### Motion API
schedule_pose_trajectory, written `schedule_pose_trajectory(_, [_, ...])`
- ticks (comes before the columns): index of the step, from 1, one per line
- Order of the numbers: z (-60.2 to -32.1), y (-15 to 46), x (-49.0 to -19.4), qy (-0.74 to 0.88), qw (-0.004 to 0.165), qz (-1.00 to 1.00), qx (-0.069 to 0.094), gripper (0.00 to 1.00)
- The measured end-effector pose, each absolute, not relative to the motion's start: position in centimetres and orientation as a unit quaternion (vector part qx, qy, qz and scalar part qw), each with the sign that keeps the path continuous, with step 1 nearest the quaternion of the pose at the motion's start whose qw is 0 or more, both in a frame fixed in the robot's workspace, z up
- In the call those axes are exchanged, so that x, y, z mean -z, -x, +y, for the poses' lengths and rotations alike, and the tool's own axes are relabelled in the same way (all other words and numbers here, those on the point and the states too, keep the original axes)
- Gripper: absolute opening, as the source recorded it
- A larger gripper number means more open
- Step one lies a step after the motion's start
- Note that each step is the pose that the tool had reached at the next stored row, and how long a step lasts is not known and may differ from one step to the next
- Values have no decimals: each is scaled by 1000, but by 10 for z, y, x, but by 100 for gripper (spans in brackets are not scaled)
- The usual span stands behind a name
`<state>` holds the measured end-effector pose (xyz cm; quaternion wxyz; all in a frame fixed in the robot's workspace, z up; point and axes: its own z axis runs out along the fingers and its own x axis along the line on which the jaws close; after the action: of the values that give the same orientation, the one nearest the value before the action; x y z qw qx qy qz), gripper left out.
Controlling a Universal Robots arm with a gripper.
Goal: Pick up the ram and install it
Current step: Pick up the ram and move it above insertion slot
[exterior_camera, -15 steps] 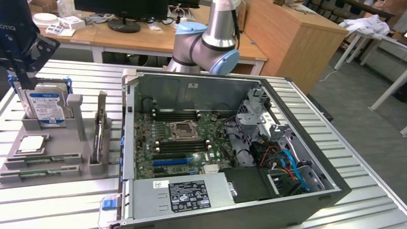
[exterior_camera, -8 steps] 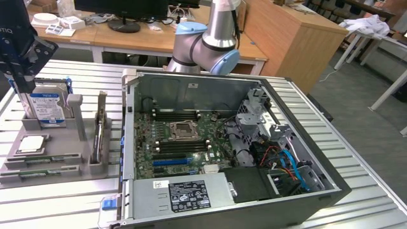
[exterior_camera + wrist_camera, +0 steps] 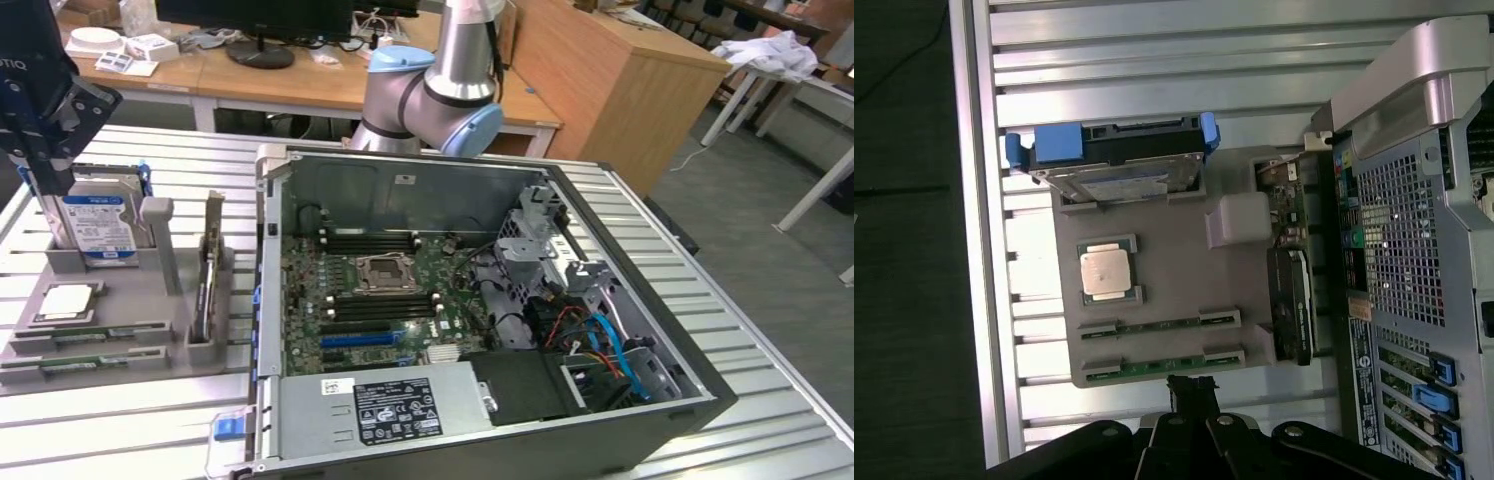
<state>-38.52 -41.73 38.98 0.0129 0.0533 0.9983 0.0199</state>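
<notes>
**Entry: ram, in holder, not yet picked**

I log the end effector (image 3: 1192, 386) with its fingers pressed together and gripping nothing, hanging above the grey holder (image 3: 1174, 270) on the slatted surface (image 3: 1154, 70).

- Ram (image 3: 1154, 366): green stick in the holder's outermost slot, nearest the fingertips, untouched.
- Second ram stick (image 3: 1154, 325): in the neighbouring slot, parallel.
- Also in the holder: processor chip (image 3: 1106, 272) and hard drive (image 3: 1119, 180), which stands on edge.
- Open computer case (image 3: 400, 190): at the exterior view's right of the holder.

Two ram sticks (image 3: 1154, 368) (green); one processor (image 3: 1106, 272); one hard drive (image 3: 1116, 175); one case (image 3: 387, 190).
</notes>
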Motion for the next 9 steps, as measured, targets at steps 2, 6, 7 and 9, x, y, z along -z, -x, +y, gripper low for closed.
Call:
schedule_pose_trajectory(2, [-417,385,-390,-53,13,998,-20,11])
schedule_pose_trajectory(6, [-417,385,-390,-53,13,998,-20,11])
schedule_pose_trajectory(7, [-417,385,-390,-53,13,998,-20,11])
schedule_pose_trajectory(9, [-417,385,-390,-50,13,998,-20,11])
